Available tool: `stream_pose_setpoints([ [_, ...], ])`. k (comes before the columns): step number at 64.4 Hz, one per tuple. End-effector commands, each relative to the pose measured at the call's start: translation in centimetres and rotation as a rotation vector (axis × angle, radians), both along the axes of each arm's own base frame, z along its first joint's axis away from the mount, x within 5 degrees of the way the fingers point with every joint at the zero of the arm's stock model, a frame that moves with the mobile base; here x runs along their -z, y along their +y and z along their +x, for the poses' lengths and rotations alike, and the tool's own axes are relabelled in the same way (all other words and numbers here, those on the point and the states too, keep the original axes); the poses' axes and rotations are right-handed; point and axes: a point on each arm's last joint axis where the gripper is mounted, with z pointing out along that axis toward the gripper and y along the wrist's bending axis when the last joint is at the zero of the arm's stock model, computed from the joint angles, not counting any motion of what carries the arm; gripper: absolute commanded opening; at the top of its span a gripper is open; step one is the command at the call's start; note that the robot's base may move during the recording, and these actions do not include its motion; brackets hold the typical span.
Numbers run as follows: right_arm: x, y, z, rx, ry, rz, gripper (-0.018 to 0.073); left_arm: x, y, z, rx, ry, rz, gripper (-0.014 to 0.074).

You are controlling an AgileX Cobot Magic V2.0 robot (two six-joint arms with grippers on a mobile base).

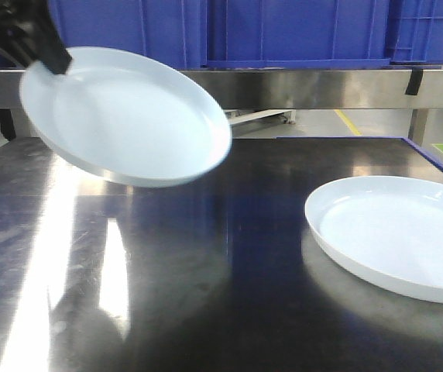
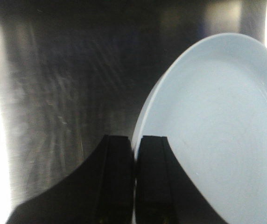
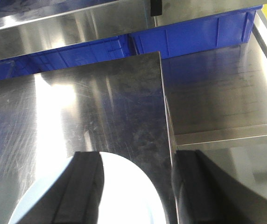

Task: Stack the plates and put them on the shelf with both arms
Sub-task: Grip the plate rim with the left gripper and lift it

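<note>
Raised plate (image 1: 125, 116), rim pinched in left gripper (image 2: 137, 149) jaws, hangs left of resting plate (image 1: 396, 232) for stacking; right gripper (image 3: 136, 163) jaws wide.

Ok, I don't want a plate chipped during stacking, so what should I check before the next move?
1. Left pincer shut on the rim of the held plate: ok.
2. Held plate level: not ok, it hangs tilted in the air above the table.
3. Resting plate flat on the table with nothing in it: ok.
4. Held plate lined up over the resting plate: not ok, it is well off to the side.
5. Right pincer open: ok.
6. Right pincer clear of the resting plate's rim: ok.
</note>
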Motion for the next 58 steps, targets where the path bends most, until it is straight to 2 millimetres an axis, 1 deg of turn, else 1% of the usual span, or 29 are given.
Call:
stream_pose_setpoints([
  [1, -2.0, -0.2, 0.4, 0.009, -0.117, -0.014, 0.0444, -1.9, -1.5, 0.1, 0.022, -0.101, -0.08, 0.0097],
  [6, -2.0, -0.2, 0.4, 0.009, -0.117, -0.014, 0.0444, -1.0, -2.6, 0.3, 0.048, -0.086, -0.074, 0.0097],
  [13, -2.0, -0.2, 0.4, 0.009, -0.117, -0.014, 0.0444, 0.0, -3.4, 0.5, 0.066, -0.061, -0.063, 0.0097],
  [32, -2.0, -0.2, 0.4, 0.009, -0.117, -0.014, 0.0444, 1.5, -3.8, 1.3, 0.066, -0.029, -0.043, 0.0097],
  [44, -2.0, -0.2, 0.4, 0.009, -0.115, -0.014, 0.0444, 1.8, -3.9, 1.4, 0.066, -0.022, -0.039, 0.0111],
  [46, -2.0, -0.2, 0.4, 0.009, -0.115, -0.014, 0.0444, 1.8, -3.9, 1.4, 0.067, -0.024, -0.034, 0.0126],
  [48, -2.0, -0.2, 0.4, 0.009, -0.115, -0.014, 0.0444, 1.8, -3.8, 1.4, 0.069, -0.025, -0.028, 0.016],
  [53, -2.0, -0.2, 0.4, 0.009, -0.115, -0.014, 0.0444, 1.9, -3.7, 1.4, 0.079, -0.031, 0.003, 0.0291],
  [55, -2.0, -0.2, 0.4, 0.009, -0.115, -0.014, 0.0444, 1.9, -3.6, 1.4, 0.081, -0.034, 0.011, 0.0351],
  [56, -2.0, -0.2, 0.4, 0.009, -0.115, -0.014, 0.0444, 1.9, -3.6, 1.4, 0.082, -0.033, 0.013, 0.0397],
  [58, -2.0, -0.2, 0.4, 0.009, -0.115, -0.014, 0.0444, 1.9, -3.6, 1.4, 0.083, -0.033, 0.019, 0.0451],
])
